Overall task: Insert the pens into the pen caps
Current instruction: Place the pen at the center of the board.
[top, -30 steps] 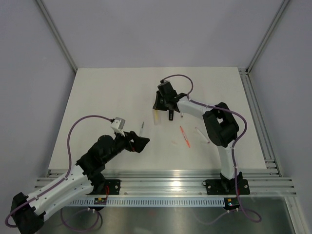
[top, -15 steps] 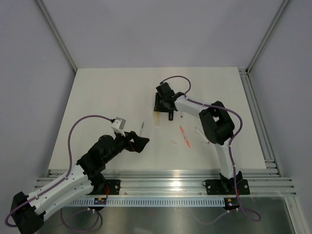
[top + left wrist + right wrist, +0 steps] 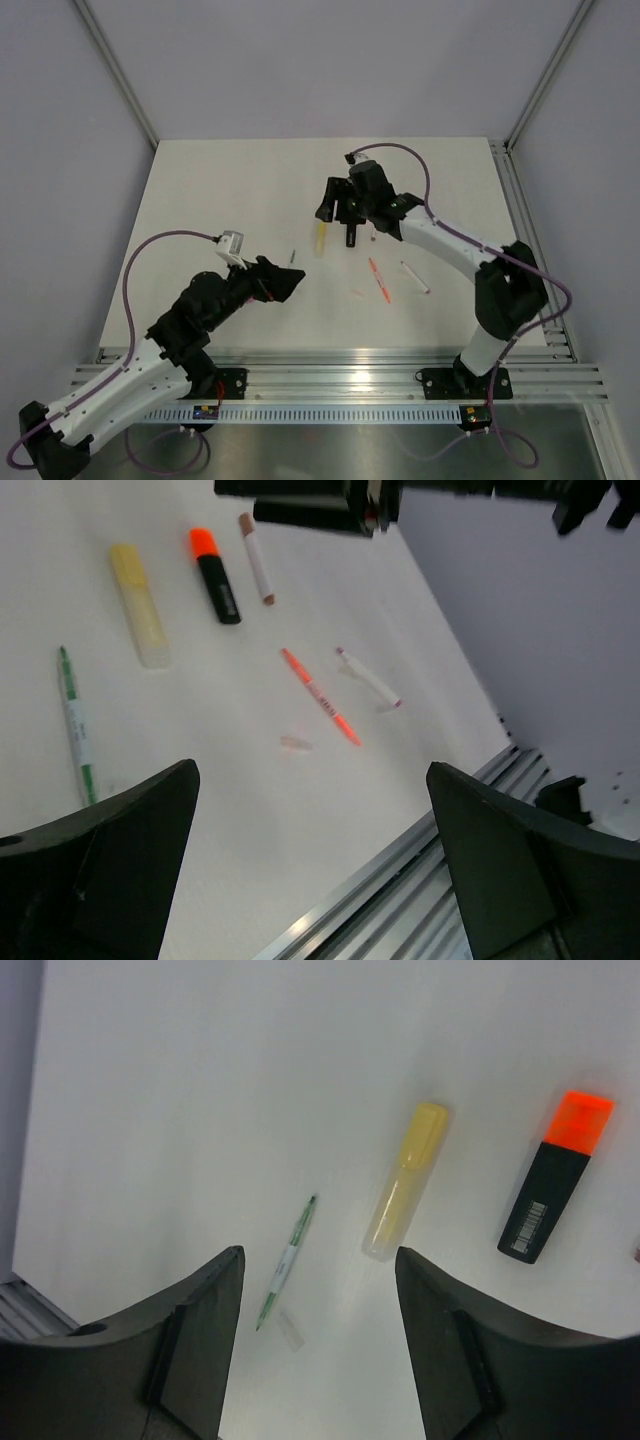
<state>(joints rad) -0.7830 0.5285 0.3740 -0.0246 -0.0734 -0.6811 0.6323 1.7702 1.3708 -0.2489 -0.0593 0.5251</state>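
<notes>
The pens lie loose on the white table (image 3: 230, 200). A pale yellow highlighter (image 3: 320, 237) (image 3: 405, 1182) and a stubby black highlighter with an orange end (image 3: 351, 236) (image 3: 555, 1175) rest side by side. My right gripper (image 3: 337, 212) (image 3: 318, 1255) hovers open above them, holding nothing. A thin green-and-white pen (image 3: 287, 1258) (image 3: 76, 725) has a clear cap (image 3: 289, 1328) beside it. Further right lie an orange-red pen (image 3: 379, 280) (image 3: 320, 695), a white pen (image 3: 415, 277) (image 3: 368, 678) and a whitish cap (image 3: 296, 744). My left gripper (image 3: 285, 283) (image 3: 310, 770) is open and empty, high near the front.
A white pen with a brownish end (image 3: 256, 570) lies just right of the black highlighter. An aluminium rail (image 3: 340, 360) runs along the table's near edge. Grey walls enclose the table at the back and on both sides.
My right gripper has opened wide and lifted off the yellow highlighter, which stays on the table. The right arm's elbow swung out to the right. The left arm shifted slightly.
</notes>
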